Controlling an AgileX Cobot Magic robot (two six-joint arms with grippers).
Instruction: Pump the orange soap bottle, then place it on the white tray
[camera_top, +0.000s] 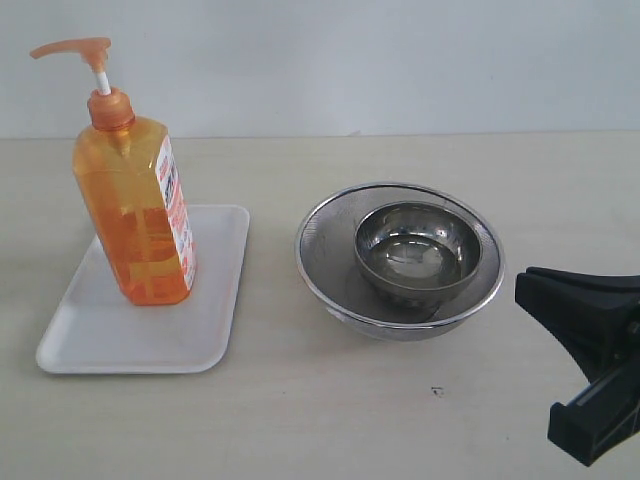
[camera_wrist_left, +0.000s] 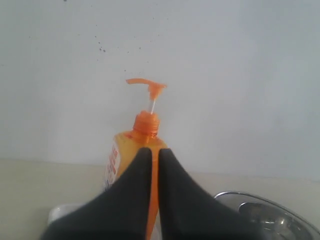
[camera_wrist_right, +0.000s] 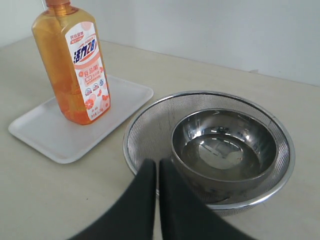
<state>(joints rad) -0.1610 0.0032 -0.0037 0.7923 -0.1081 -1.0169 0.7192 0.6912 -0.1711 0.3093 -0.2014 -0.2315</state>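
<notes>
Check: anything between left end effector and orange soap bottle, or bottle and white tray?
Nothing visible. The orange soap bottle already stands upright on the white tray. The left end effector faces it with nothing between. The nested steel bowls sit beside the tray, apart from it.

A small steel bowl sits inside a wider mesh strainer on the beige table.
</notes>
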